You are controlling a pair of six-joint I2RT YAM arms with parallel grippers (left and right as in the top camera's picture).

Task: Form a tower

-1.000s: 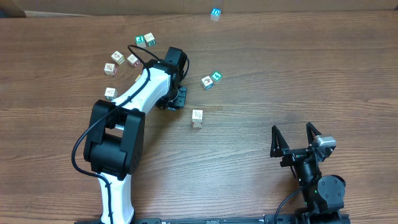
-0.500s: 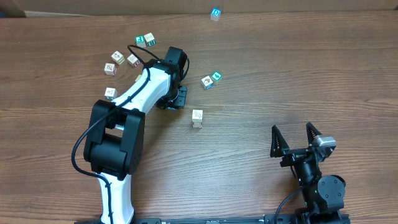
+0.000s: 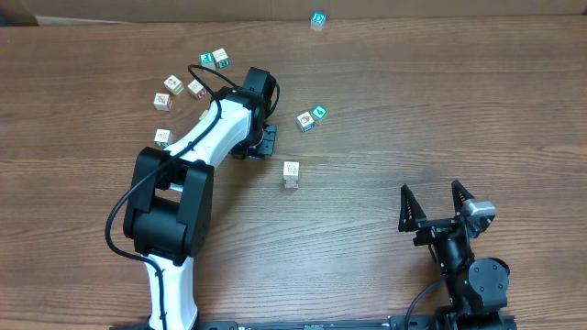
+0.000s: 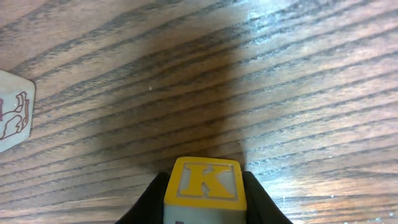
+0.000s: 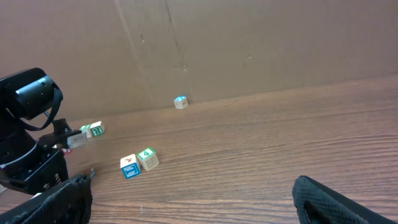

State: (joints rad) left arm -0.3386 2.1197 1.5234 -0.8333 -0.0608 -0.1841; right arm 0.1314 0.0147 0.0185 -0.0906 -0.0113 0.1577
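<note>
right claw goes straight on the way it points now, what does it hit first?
Nothing close: the right claw, open, has only table ahead at first. Further on, the small block by the back wall sits near that line, so probably that; depth is hard to judge.

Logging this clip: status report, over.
Left pincer shut on yellow K cube; right pincer open. Cube at far edge, untouched. Two loose cubes near the route.
</note>
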